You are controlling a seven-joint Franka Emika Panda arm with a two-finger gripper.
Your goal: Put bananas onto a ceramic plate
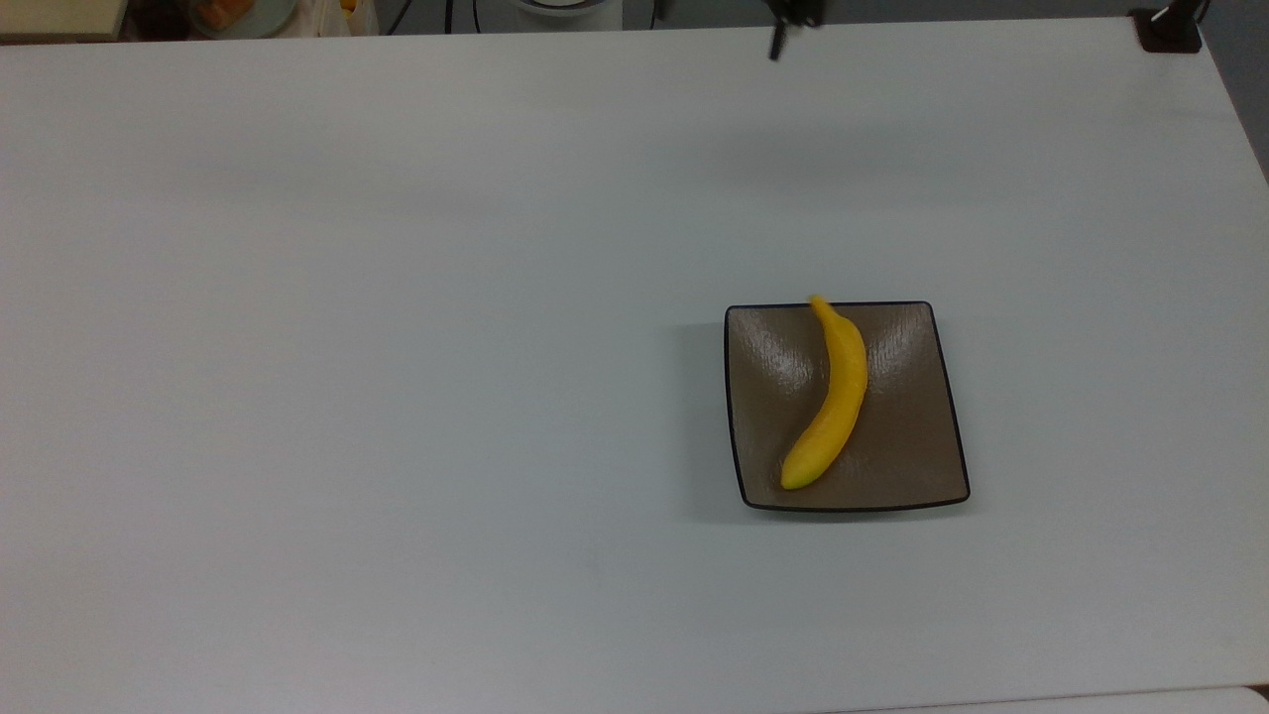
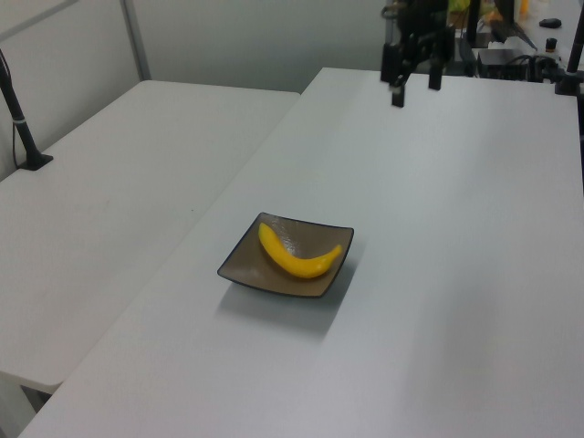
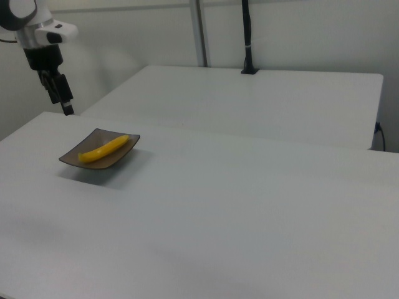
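While the banana [image 1: 838, 397] lies across the plate [image 1: 902, 466] on the white table [image 1: 397, 397], its stem tip poking over the rim, the gripper [image 2: 413, 80] hangs well apart above the table's far end, fingers spread and empty.

Desk: broad, matte white rectangular desk [image 1: 397, 397], evenly lit.
Second desk: a white desk [image 2: 119, 192] beside it on the left view's left, a narrow gap between.
Wall: plain pale wall [image 3: 299, 31] behind.
Post: black upright post [image 3: 247, 37] at the far desk's edge.
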